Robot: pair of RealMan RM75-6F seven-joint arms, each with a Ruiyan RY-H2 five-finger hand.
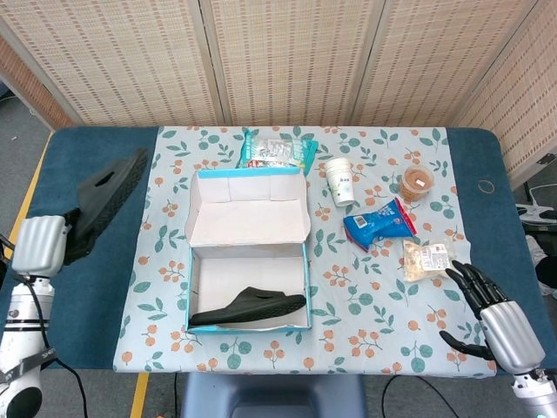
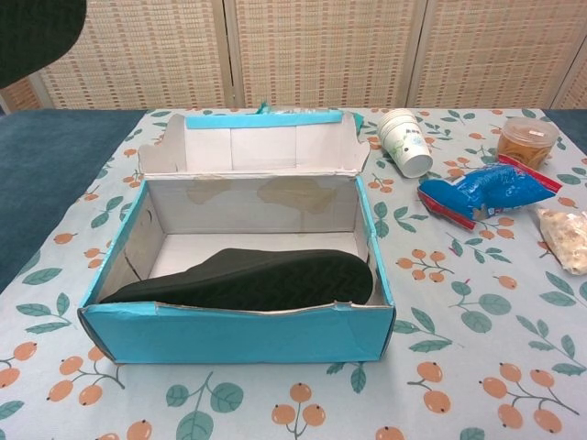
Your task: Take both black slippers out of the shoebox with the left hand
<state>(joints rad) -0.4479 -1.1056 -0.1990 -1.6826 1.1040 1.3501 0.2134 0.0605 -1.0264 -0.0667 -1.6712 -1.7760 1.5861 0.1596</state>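
My left hand holds one black slipper in the air over the blue table surface, well left of the blue shoebox. Its dark sole shows at the top-left corner of the chest view. The second black slipper lies inside the shoebox along its front wall, seen sole-side in the chest view. The shoebox stands open with its lid folded back. My right hand hovers open at the table's front right corner, holding nothing.
Behind the box lies a snack bag. To its right are a tipped paper cup, a blue packet, a lidded tub and a clear snack pouch. A floral cloth covers the middle of the blue table.
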